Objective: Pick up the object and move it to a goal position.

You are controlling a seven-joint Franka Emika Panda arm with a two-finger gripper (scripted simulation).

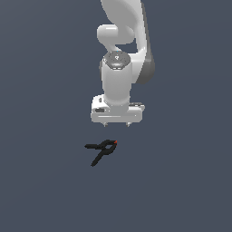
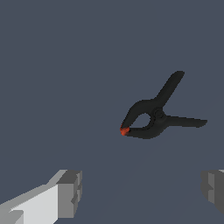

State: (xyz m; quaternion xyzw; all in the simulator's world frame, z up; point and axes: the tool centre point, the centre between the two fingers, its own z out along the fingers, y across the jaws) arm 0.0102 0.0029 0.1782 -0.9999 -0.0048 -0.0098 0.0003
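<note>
The small black spring clamp lies flat on the dark grey floor, its red-orange tip pointing to the exterior view's right and its two thin handles splayed to the left. It also shows in the wrist view. My white gripper hangs above the clamp, slightly to the exterior view's right of it, not touching it. In the wrist view the gripper is open and empty, with one grey fingertip and the other wide apart.
The plain dark grey floor fills both views. The white arm rises above the gripper.
</note>
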